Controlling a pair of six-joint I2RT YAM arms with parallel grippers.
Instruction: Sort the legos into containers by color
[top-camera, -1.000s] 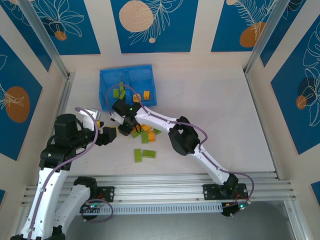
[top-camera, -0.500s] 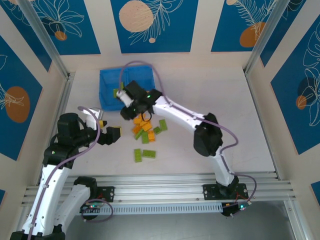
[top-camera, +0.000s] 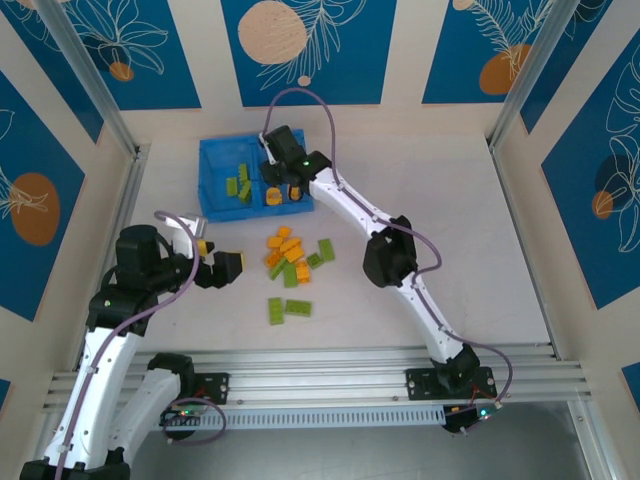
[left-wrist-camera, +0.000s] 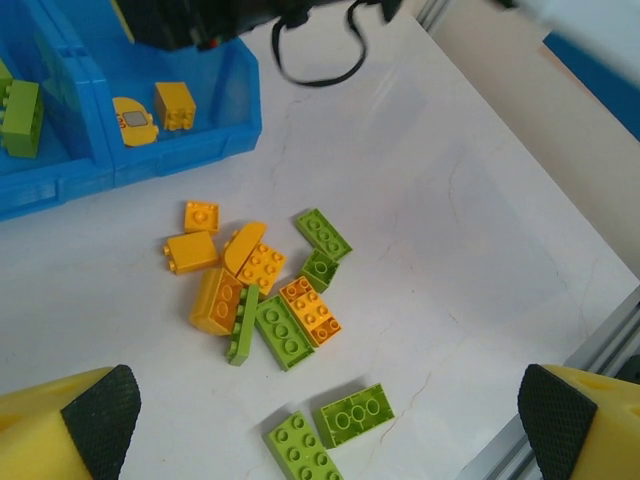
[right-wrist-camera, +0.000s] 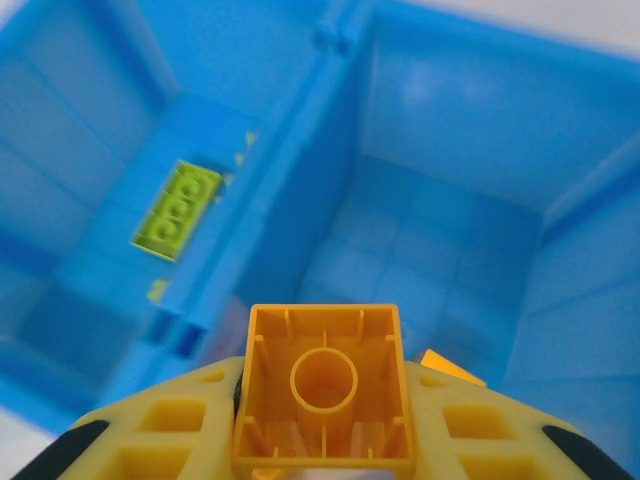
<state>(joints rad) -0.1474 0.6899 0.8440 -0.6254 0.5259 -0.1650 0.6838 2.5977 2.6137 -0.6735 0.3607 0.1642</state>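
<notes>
The left hand (top-camera: 218, 258) hovers over the desk (top-camera: 450, 230) at the near left, its fingers spread wide and empty, pointing right toward the loose legos (top-camera: 292, 258) — green and orange mixed, lying at all angles. Farther back, the blue tray (top-camera: 215, 150) has its long axis left to right, with green bricks (top-camera: 240, 184) in its left compartment. Over the right compartment the right hand (top-camera: 282, 180) pinches an orange brick (right-wrist-camera: 322, 385) — squarish, hollow underside facing the wrist camera.
</notes>
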